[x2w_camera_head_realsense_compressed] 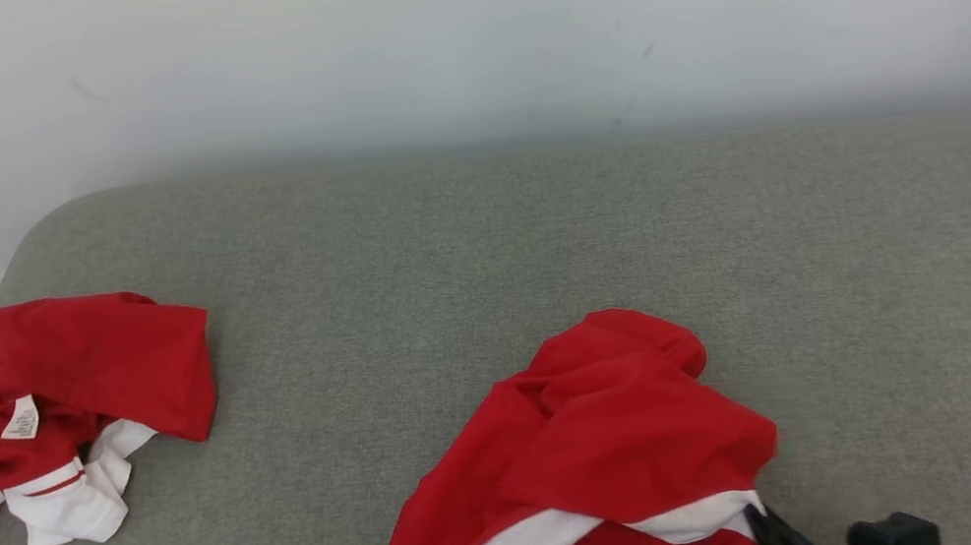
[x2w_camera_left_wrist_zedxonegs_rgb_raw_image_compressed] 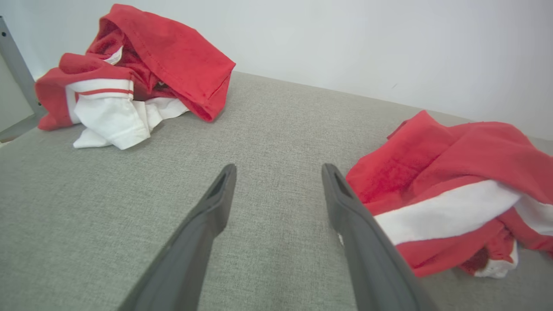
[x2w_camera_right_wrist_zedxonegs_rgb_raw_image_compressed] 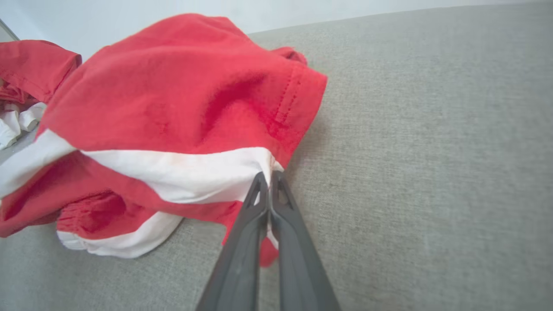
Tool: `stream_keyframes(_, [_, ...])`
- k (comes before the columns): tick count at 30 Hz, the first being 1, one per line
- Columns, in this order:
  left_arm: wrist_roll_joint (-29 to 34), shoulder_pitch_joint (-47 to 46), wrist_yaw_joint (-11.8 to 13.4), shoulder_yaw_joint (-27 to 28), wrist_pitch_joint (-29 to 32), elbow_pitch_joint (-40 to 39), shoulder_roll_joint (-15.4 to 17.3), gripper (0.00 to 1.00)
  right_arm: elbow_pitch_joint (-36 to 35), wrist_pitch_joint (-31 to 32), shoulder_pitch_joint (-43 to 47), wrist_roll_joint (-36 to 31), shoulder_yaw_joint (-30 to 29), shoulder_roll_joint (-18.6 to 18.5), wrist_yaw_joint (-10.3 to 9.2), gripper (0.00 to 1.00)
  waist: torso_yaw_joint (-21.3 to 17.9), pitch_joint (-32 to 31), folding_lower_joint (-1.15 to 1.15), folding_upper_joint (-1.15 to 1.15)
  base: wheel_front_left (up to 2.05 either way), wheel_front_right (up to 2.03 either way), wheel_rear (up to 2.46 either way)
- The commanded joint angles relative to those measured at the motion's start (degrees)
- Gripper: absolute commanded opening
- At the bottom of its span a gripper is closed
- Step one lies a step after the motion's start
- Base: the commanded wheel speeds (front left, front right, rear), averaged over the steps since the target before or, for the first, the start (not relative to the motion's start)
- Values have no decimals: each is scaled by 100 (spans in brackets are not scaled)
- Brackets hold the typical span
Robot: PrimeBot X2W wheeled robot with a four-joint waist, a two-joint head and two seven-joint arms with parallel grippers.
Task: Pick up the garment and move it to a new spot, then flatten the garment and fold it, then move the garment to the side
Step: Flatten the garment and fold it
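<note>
a grey fabric-covered counter is carrying the red-and-white garment close before the robot. the right hand is pinching its white band; the left hand is gaping empty. lifting slowly should keep the thin pinch from slipping.

— Where is there room to pass?
— The grey fabric surface lies bare to the right of the near red garment, and between it and the second red garment at the far left.
— Obstacles?
— Those two heaps, and the wall behind.
</note>
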Motion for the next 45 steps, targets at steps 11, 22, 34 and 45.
stream_keyframes(11, [-182,35,5,-165,-19,179,-2,100,-843,0,897,-682,-1062,-4,-13,93,-435,-35,0,0,0,0,0])
stream_keyframes(22, [-138,235,5,-980,-19,219,3,100,-1538,-1,1183,-380,-853,-100,-13,100,-485,-88,0,0,0,0,0])
stream_keyframes(34, [-240,-1,5,-1210,-19,789,4,100,-1164,-1,849,-565,-956,-104,-13,100,-501,70,0,0,0,0,0])
stream_keyframes(45, [-1001,-656,5,-1666,-19,1841,10,0,-689,-1,577,-678,-856,-37,-13,0,-458,125,0,0,0,0,0])
